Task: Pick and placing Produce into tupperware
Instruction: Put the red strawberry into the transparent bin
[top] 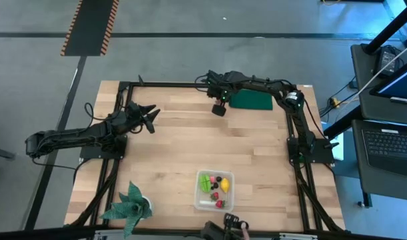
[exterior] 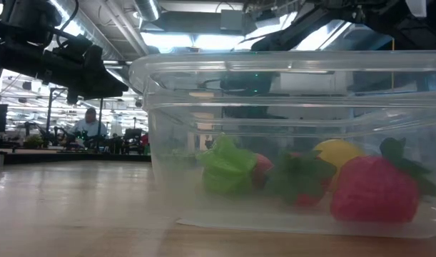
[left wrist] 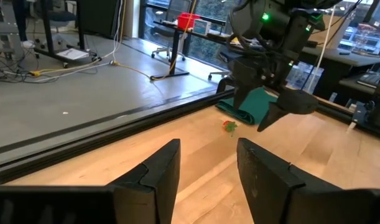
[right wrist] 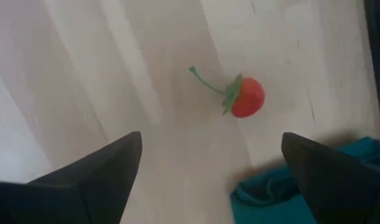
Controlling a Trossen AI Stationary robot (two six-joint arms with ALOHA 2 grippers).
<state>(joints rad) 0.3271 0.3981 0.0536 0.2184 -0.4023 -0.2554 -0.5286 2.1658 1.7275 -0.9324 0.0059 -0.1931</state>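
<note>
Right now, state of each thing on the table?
tupperware: lidless, upright, holding several produce pieces.
red berry: loose on the wood, beside the green pad.
right pincer: open, above the berry, empty.
left pincer: open, empty, off at the table's left.
plant: upright at the near left corner.
</note>
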